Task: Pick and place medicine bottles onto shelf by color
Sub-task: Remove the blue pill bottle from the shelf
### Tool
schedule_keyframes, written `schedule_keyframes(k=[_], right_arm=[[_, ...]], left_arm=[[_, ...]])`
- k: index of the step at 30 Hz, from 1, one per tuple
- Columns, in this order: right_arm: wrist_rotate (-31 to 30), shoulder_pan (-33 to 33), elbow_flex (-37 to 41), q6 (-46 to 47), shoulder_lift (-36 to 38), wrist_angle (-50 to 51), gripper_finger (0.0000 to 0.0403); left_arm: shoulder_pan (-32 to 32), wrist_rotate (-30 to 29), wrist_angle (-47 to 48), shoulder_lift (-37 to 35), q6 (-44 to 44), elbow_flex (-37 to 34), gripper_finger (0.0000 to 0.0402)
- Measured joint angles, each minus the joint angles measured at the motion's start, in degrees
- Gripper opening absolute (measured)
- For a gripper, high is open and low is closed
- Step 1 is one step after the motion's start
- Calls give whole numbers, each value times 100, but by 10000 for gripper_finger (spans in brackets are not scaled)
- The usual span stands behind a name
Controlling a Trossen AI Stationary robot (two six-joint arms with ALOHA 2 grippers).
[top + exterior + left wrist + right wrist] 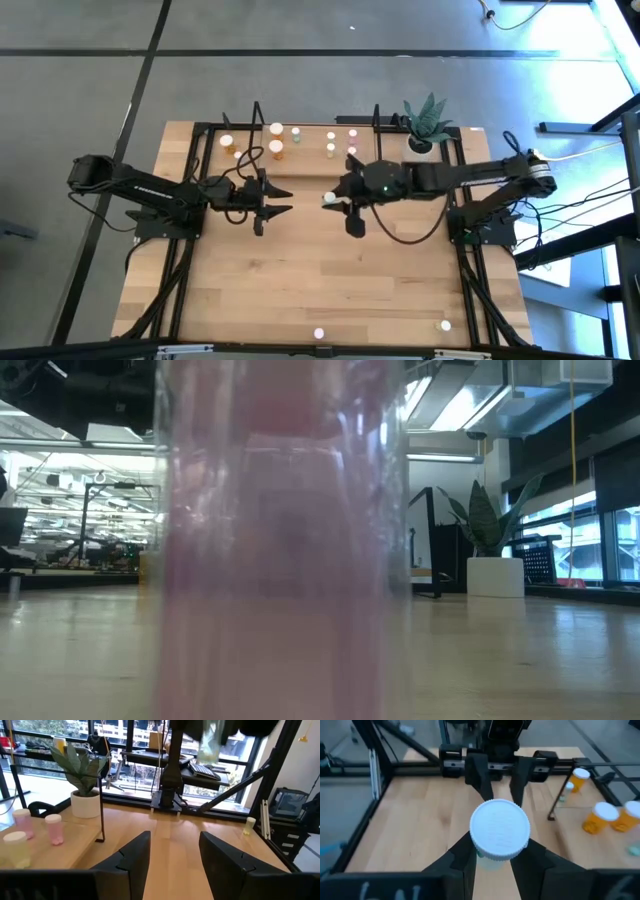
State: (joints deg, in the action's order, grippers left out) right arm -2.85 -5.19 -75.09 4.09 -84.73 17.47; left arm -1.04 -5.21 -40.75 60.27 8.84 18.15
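Right wrist view: right gripper (pixel 492 851) has its jaws closed on a white-capped bottle (pixel 499 828), carried upright above the table (pixel 300 290) middle. Left gripper (pixel 283 200) faces it just beside, jaws parted, nothing between them. Shelf (pixel 310 140) sits along the far edge; orange bottles (pixel 276 150) stand at its left end, pale and pink ones (pixel 352 151) toward the plant pot (pixel 420 145). Two more bottles (pixel 319 333) stand at the near edge; one blocks most of the low view.
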Motion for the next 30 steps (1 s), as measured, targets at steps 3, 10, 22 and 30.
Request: schedule_keyframes(k=[3, 10, 22, 30], right_arm=[[89, 0, 660, 116, -44, -685, 110], [145, 2, 1583, 311, -402, -1654, 111], [59, 14, 1795, -304, -1716, -2959, 112], [29, 104, 1795, -300, -2362, -3203, 112]], left_arm=[[0, 0, 4, -2, 0, 0, 162], [3, 0, 139, -2, 4, 2, 161], [32, -85, 315, -7, 6, 2, 163], [33, -174, 421, -4, 21, 2, 163]])
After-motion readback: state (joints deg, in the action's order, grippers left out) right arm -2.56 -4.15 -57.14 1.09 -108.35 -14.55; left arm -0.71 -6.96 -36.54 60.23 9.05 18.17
